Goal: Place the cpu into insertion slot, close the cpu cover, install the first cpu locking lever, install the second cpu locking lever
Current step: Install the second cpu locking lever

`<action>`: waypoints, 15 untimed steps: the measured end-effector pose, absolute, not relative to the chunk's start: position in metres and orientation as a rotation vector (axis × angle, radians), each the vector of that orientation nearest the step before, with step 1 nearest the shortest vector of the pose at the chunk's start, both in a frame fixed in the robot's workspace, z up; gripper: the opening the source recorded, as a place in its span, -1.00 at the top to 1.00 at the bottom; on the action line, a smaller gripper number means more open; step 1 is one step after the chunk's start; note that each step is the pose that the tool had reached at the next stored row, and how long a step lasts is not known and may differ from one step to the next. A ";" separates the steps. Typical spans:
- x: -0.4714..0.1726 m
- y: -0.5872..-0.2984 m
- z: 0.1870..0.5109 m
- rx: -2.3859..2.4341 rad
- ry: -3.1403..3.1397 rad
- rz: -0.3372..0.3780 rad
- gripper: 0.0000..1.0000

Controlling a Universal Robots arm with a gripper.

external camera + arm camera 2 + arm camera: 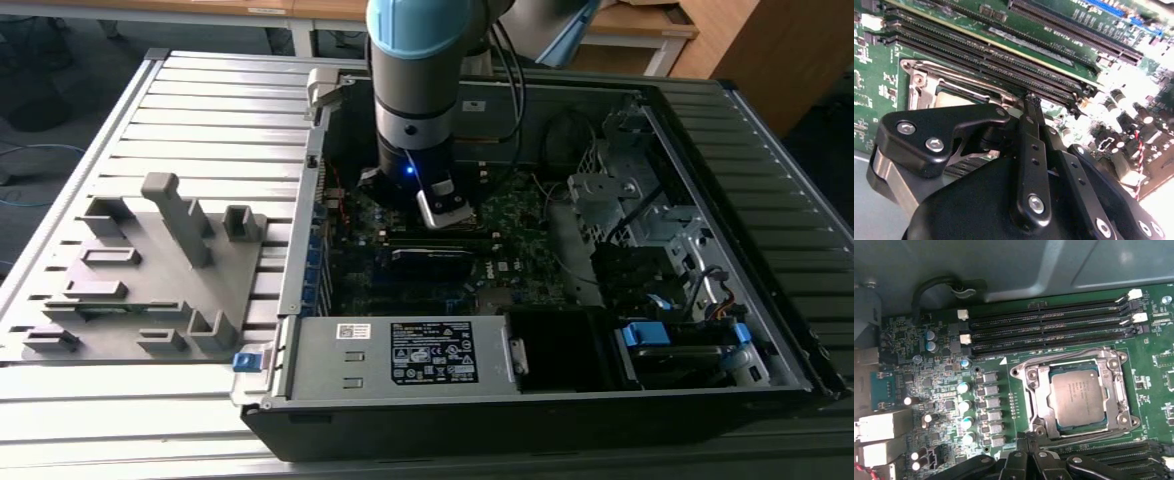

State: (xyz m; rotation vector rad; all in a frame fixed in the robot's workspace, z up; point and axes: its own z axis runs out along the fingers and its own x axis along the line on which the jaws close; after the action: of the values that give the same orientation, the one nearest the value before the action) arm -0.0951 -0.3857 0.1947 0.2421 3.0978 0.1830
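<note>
The cpu (1076, 397), a flat grey metal square, lies in its socket on the green motherboard. The silvery cpu cover (1037, 390) lies flat around it, with the chip showing through its cut-out. Thin wire levers (1069, 351) run along the socket's edges. In the first wrist view my gripper (1026, 441) is just beside the socket's edge, with its black fingers together and nothing between them. In the second wrist view the shut fingertips (1031, 100) point at the socket's corner, next to the cpu cover (929, 82). In the exterior view my arm (420, 100) reaches down into the open computer case.
Long black memory slots (1049, 327) lie on both sides of the socket. A row of capacitors (965, 410) stands beside it. The case walls, power supply (400, 355) and drive bays (641, 220) hem the board in. A grey fixture plate (147, 270) sits at the exterior view's left.
</note>
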 end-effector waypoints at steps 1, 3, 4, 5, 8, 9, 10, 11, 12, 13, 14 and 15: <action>-0.096 -0.386 0.194 0.242 3.098 0.183 0.79; -0.097 -0.386 0.194 0.242 3.098 0.183 0.79; -0.097 -0.386 0.194 0.242 3.098 0.183 0.79; -0.097 -0.386 0.194 0.242 3.098 0.184 0.79; -0.098 -0.386 0.199 0.242 3.097 0.184 0.79; -0.098 -0.386 0.201 0.242 3.098 0.184 0.79; -0.098 -0.386 0.204 0.242 3.098 0.184 0.79; -0.098 -0.386 0.207 0.242 3.097 0.184 0.79; -0.098 -0.386 0.210 0.242 3.098 0.184 0.79; -0.098 -0.386 0.214 0.242 3.098 0.184 0.79; -0.098 -0.386 0.218 0.242 3.098 0.184 0.79; -0.098 -0.386 0.222 0.242 3.097 0.184 0.79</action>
State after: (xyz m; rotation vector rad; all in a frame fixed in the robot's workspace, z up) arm -0.0975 -0.3860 0.2215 0.2422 3.0975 0.1839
